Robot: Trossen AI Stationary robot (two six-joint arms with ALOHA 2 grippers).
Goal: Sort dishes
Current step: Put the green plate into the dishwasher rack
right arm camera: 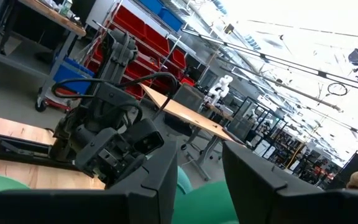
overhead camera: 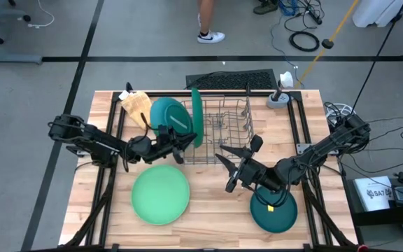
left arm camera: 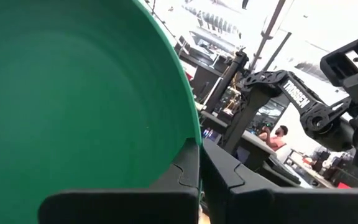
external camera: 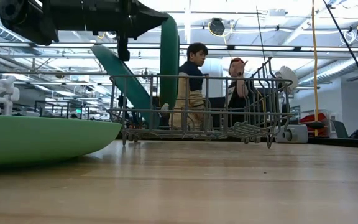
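A green plate stands on edge at the left end of the grey wire rack, with my left gripper shut on it. A teal plate leans tilted just left of it. On the table, a light green plate lies flat near the front. A dark teal plate lies flat at the front right, under my right arm. My right gripper hangs open above the table between the rack and the dark teal plate, with nothing between its fingers. My left gripper pinches the green plate's rim between its two fingers, coming about level from the table's left. The plate stands upright on edge, its lower part down among the rack's wires. Whether it rests on the rack, I cannot tell.
A tan waffle-textured lump lies at the far left, left of the teal plate. A small grey stand sits at the far right corner. People stand in the room beyond the rack. Bare wood lies between the two flat plates.
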